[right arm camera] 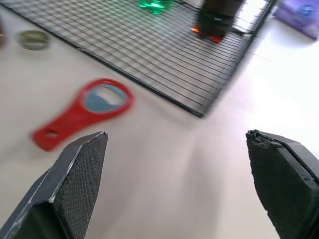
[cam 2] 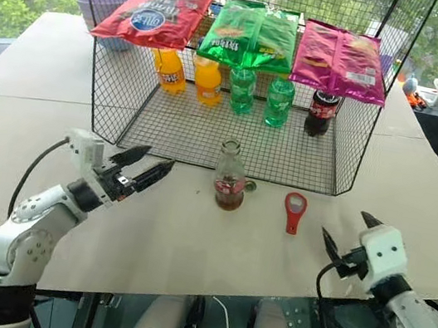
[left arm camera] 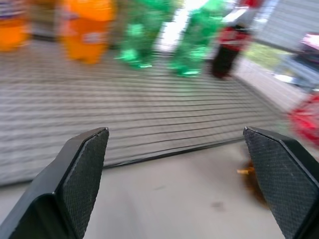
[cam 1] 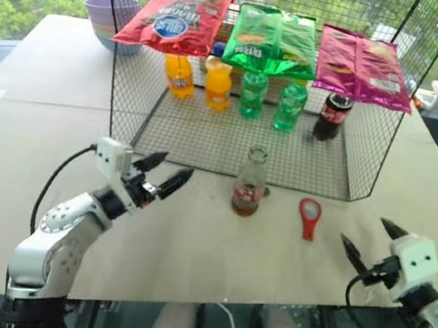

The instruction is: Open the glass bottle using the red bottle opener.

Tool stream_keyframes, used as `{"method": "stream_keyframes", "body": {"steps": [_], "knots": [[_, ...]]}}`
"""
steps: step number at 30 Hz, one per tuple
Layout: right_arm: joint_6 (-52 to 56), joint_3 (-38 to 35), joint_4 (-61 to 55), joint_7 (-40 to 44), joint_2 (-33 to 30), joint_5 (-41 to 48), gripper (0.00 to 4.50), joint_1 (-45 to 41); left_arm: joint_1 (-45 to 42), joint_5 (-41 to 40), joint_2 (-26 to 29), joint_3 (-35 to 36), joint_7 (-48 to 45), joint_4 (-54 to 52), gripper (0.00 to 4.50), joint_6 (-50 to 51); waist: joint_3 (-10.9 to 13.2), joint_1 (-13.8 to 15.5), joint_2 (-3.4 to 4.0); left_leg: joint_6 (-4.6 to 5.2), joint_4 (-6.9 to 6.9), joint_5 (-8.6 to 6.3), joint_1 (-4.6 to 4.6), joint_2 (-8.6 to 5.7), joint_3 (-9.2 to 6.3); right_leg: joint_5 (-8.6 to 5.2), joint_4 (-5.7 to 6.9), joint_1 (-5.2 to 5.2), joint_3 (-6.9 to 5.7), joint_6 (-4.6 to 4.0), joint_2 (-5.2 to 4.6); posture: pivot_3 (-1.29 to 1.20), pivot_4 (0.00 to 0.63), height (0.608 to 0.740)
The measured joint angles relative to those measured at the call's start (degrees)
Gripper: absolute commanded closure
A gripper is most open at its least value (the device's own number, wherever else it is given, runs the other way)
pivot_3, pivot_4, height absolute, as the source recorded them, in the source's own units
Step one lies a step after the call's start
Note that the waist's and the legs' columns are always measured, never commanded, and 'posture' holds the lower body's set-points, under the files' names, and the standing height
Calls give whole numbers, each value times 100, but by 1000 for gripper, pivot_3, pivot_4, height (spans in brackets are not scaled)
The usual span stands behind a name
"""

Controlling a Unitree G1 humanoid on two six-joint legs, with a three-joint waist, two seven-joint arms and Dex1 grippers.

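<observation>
While both arms' jaws gape empty, the glass bottle [cam 1: 249, 183] with its red label, writing unreadable, stands uncapped mid-worktop [cam 1: 189, 243]; red bottle opener [cam 1: 308, 218] lies at its three o'clock, a loose cap [right arm camera: 33, 39] near.

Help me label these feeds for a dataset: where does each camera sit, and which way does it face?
Left eye, right eye: head cameras looking down over the table; both arms flank the slim clear glass bottle.
Left wrist: along the left end effector toward the wire mesh rack.
Right wrist: along the right end effector toward the flat red bottle opener.
Shared: opener in head views and right wrist.
</observation>
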Motion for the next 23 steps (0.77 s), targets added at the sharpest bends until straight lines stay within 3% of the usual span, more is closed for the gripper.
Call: {"method": "stream_keyframes", "body": {"steps": [12, 16, 23], "knots": [[-831, -252, 583, 111, 151, 135, 0, 268, 700, -40, 84, 611, 166, 34, 27, -308, -1, -17, 0, -2, -1, -1, -1, 11, 6, 3, -1, -6, 4, -6, -12, 0, 150, 740], [-1022, -272, 564, 296, 153, 406, 0, 272, 968, -250, 341, 860, -155, -201, 27, -397, -1, -24, 3, -3, -4, -2, -2, 17, 9, 8, -1, -10, 5, -16, -11, 0, 150, 740], [-1309, -248, -26, 531, 172, 826, 0, 333, 1142, -238, 296, 915, -293, -324, 27, -758, -2, -13, 4, -4, -4, -3, -1, 16, 9, 8, -2, -14, 5, -15, -15, 0, 150, 740]]}}
